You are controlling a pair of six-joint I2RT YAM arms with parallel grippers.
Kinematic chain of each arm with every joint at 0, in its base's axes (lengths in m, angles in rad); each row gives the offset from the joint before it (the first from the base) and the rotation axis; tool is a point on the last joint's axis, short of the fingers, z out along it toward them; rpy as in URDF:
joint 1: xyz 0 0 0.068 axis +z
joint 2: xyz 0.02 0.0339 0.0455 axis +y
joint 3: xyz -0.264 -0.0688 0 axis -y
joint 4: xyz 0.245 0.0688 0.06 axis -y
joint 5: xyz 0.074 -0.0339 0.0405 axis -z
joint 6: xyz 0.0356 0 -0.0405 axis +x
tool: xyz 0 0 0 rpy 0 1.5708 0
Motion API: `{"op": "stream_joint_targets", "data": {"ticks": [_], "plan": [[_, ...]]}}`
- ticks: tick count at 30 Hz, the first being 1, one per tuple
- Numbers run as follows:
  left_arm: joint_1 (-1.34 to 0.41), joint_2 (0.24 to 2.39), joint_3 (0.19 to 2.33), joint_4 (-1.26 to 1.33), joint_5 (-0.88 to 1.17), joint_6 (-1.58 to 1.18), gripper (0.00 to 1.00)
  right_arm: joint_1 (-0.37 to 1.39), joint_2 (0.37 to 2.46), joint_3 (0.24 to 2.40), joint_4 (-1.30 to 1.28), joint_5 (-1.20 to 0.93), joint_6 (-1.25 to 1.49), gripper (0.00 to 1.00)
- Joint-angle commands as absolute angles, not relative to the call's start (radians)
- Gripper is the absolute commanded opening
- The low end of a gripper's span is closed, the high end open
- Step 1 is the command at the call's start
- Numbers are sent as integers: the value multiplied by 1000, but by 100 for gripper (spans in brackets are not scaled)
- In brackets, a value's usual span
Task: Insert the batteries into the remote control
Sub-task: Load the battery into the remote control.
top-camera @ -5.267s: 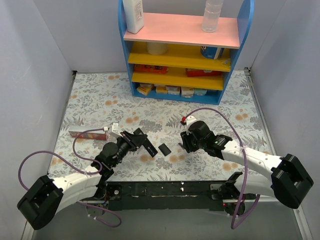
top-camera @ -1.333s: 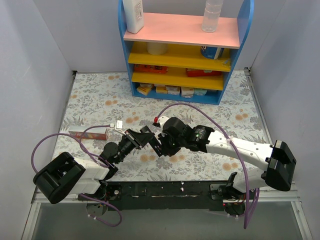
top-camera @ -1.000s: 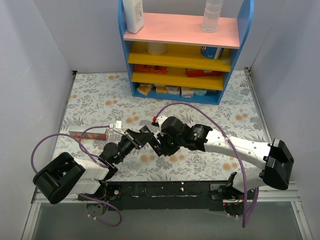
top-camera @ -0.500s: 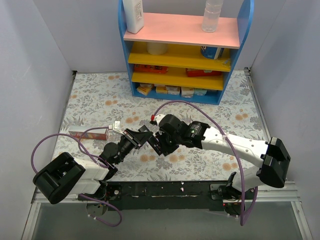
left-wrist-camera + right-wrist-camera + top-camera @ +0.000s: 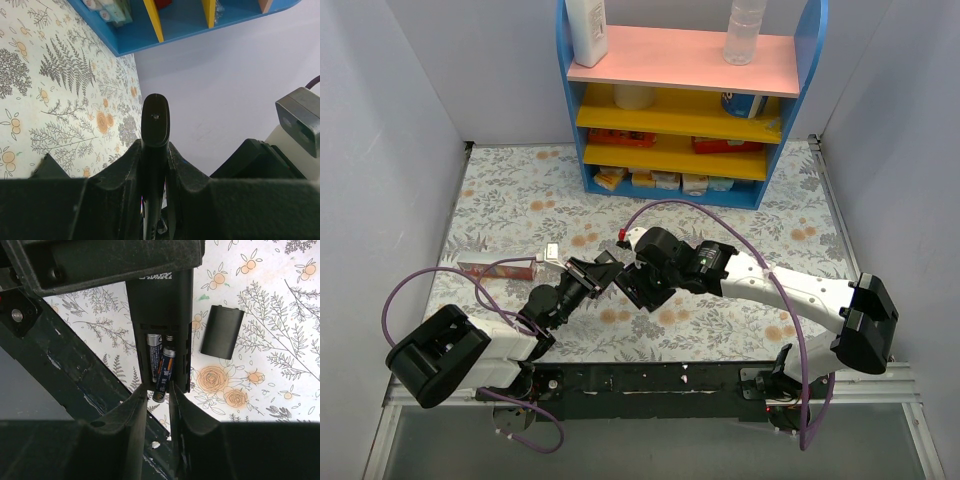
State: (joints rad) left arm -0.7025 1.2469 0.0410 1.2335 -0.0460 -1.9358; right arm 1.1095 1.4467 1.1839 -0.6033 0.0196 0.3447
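Note:
My left gripper (image 5: 601,276) is shut on the black remote control (image 5: 155,125) and holds it above the table, back side up. In the right wrist view the remote (image 5: 160,315) has its compartment open. One battery (image 5: 153,356) lies seated in it. My right gripper (image 5: 159,390) is opening around the second battery (image 5: 164,371), which sits tilted in the other slot with its near end past the remote's end. In the top view my right gripper (image 5: 634,286) meets the left one over the table's front middle. The batteries are hidden there.
The flat black battery cover (image 5: 222,331) lies on the floral table just right of the remote. A long red and white box lies at the left. A blue shelf (image 5: 690,100) stands at the back. The black base rail (image 5: 650,380) runs along the near edge.
My right arm has swung left from the table's middle to the remote in my left gripper. Over the last second both grippers have edged slightly left together.

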Motion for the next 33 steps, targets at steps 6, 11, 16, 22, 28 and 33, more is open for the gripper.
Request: {"op": "stream_joint_targets", "data": {"ticks": [6,11,16,22,28,33], "plan": [[-707,1224,-49,1295,-71,-2006,0,1117,1419,1220,-589,48,341,36],[-707,1230,-51,1293,-68,-2028,0,1115,1404,1219,-588,58,337,39],[-707,1242,-51,1305,-63,-2039,0,1115,1373,1204,-552,57,330,48],[-707,1249,-52,1307,-57,-2052,0,1115,1350,1210,-537,60,315,50],[-707,1243,-55,1293,-49,-2075,0,1117,1295,1183,-491,40,223,52],[-709,1213,-32,1231,-25,-2080,0,1118,1217,1102,-479,25,40,49]]}}
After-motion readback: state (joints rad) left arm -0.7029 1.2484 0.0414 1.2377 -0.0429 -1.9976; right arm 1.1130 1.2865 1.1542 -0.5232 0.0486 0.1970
